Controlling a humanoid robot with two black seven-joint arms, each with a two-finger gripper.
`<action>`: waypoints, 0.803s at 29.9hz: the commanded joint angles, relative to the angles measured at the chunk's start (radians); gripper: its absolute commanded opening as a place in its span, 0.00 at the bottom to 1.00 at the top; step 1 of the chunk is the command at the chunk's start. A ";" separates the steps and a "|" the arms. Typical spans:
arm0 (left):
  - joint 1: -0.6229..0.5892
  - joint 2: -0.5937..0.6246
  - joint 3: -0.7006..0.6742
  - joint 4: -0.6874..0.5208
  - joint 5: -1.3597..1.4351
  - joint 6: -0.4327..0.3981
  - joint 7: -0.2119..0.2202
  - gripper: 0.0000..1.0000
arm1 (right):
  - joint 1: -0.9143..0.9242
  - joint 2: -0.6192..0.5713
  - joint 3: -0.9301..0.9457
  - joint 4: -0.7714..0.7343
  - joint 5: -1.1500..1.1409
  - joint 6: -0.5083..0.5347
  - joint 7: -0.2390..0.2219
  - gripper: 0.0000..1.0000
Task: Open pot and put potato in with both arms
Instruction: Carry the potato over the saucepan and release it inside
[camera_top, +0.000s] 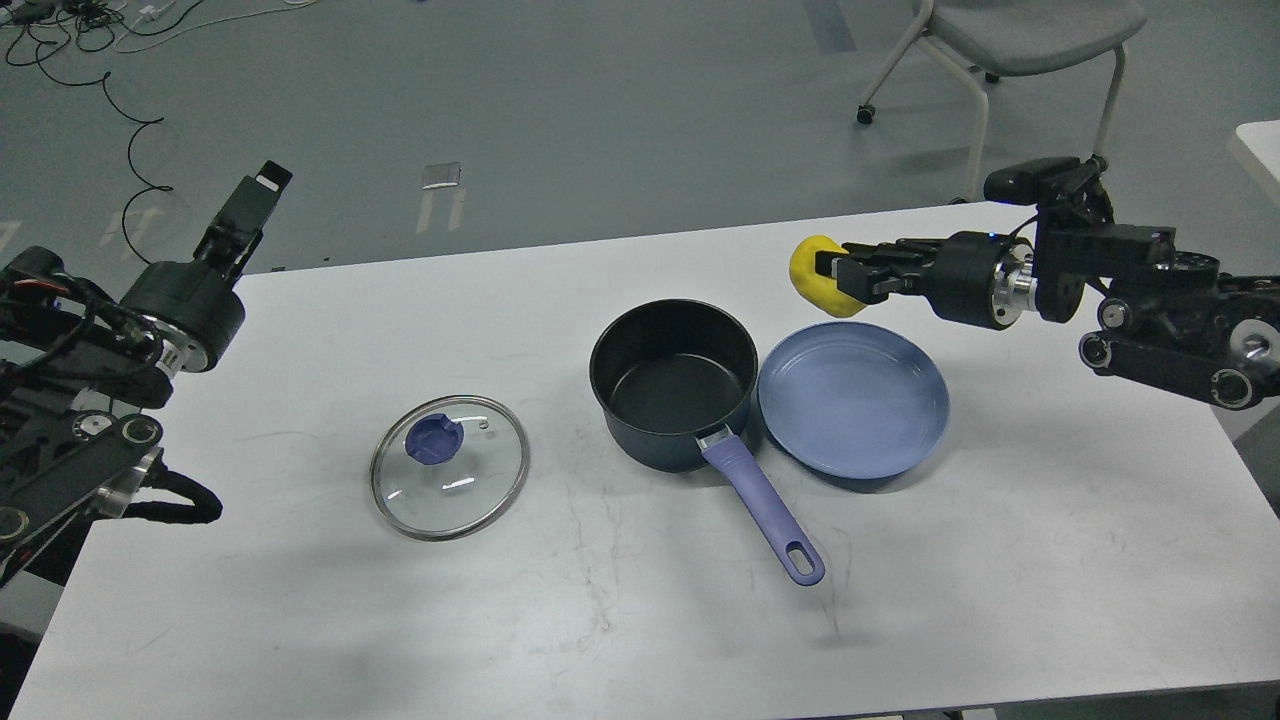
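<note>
The dark navy pot stands open in the middle of the white table, its black inside empty, its periwinkle handle pointing toward me. Its glass lid with the blue knob lies flat on the table to the pot's left. My right gripper is shut on the yellow potato, held in the air above the far edge of the plate, to the right of the pot. My left gripper is raised at the table's far left edge, away from the lid, holding nothing; its fingers cannot be told apart.
A flat light-blue plate sits touching the pot's right side. The table ends just behind the pot and plate. A grey chair stands on the floor at the back right; cables lie at the back left.
</note>
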 joint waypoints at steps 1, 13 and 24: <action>-0.001 0.001 -0.001 0.000 0.000 0.000 -0.001 0.99 | -0.001 0.104 -0.007 -0.016 0.008 -0.005 0.004 0.34; -0.001 0.020 0.000 0.000 0.000 0.000 0.000 0.99 | -0.020 0.276 -0.013 -0.120 0.048 0.004 0.034 1.00; -0.001 0.020 -0.001 0.011 -0.011 0.000 -0.001 0.99 | -0.035 0.268 0.050 -0.117 0.263 -0.003 0.024 1.00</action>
